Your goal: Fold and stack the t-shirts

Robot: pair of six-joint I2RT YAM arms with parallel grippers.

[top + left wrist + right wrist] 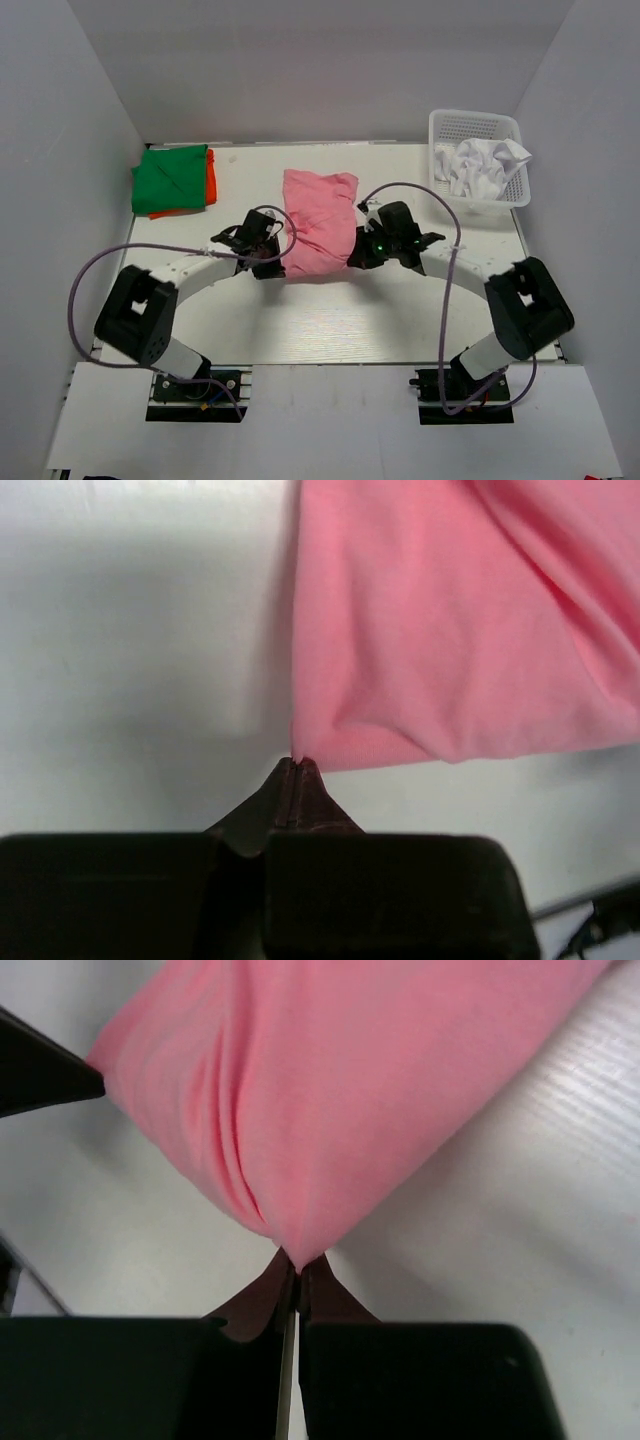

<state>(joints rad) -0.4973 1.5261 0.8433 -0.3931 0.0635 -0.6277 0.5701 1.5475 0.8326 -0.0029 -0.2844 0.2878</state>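
A pink t-shirt (pixel 320 222) is seen lying in the middle of the bench (pixel 330 330), folded to a narrow oblong with its long side running away from the arms. Its near edge is held at both corners. The left end effector (pixel 297 770) is clenched on the near left corner: in the left wrist view the fingers are pressed together with only a small point of pink cloth nipped at their tips. The right end effector (pixel 290 1260) is likewise clenched on the near right corner, where the cloth is gathered into folds that run down into the closed fingertips. Whether these corners are raised off the bench cannot be told from the top view.

A green t-shirt (pixel 168 180) is laid folded at the far left corner of the bench, on top of an orange t-shirt (pixel 211 176) (only a strip of it shows along the right side). At the far right corner a white lattice basket (pixel 478 124) is placed, and a crumpled white t-shirt (pixel 487 166) is held inside it, well apart from the pink one.
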